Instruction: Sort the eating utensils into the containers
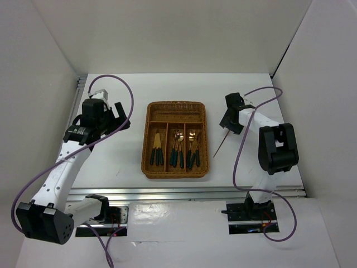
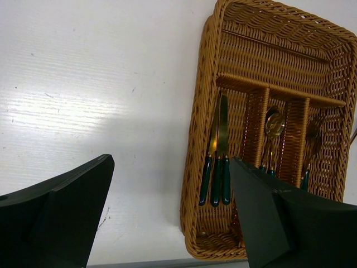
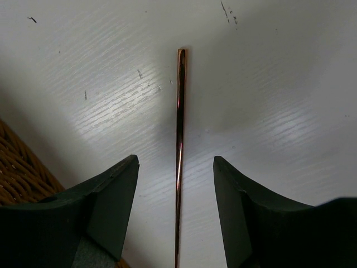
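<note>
The woven wicker tray (image 1: 149,167) sits mid-table. Its long sections hold green-handled knives (image 1: 158,151), spoons (image 1: 178,149) and forks (image 1: 192,151); one thin chopstick (image 1: 177,115) lies in the crosswise section. A second brown-gold chopstick (image 1: 221,143) lies on the table right of the tray. My right gripper (image 1: 230,124) is open above its far end, the chopstick (image 3: 179,145) lying between the fingers (image 3: 114,195) untouched. My left gripper (image 1: 118,117) is open and empty left of the tray (image 2: 196,139), with the knives (image 2: 218,156) in its view.
White walls enclose the table on three sides. A metal rail runs along the near edge (image 1: 189,192). Purple cables (image 1: 131,100) loop from both arms. A corner of the tray (image 3: 17,167) shows at the left of the right wrist view.
</note>
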{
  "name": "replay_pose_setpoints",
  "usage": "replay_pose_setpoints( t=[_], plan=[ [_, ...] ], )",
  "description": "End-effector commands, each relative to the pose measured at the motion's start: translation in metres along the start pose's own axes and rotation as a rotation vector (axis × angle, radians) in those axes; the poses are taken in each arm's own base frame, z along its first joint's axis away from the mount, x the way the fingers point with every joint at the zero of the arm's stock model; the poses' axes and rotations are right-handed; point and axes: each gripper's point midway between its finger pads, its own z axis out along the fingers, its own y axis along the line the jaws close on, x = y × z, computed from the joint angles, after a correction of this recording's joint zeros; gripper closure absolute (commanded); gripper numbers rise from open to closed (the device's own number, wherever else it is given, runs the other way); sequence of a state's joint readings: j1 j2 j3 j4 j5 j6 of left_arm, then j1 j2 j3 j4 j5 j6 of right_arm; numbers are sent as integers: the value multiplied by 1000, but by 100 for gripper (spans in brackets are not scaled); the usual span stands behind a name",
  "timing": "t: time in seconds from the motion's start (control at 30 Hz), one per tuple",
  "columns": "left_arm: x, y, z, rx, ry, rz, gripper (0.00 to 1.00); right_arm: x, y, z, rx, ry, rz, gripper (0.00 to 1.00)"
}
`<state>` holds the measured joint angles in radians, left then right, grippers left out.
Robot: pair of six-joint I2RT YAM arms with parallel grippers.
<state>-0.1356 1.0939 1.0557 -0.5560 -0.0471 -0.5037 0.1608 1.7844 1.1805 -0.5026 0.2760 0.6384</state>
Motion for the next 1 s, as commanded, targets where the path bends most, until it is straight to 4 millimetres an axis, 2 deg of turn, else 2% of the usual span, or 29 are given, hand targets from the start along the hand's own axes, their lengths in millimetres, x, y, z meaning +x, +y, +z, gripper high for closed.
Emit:
replay_pose_setpoints(
  t=[0.0, 0.33, 0.5, 0.97],
  plan=[
    [-10, -5, 1, 13, -32, -1, 0, -12, 4, 3, -13, -57, 23, 36],
    [-9, -4, 3, 9, -24, 9, 0, -1, -4, 21, 26, -16, 14, 46],
    [-10, -3, 3, 0, -27, 9, 0, -3, -4, 22, 28, -28, 17, 49],
    [-11, -4, 4, 0, -27, 9, 0, 4, -6, 33, 45, -6, 9, 58]
  ],
)
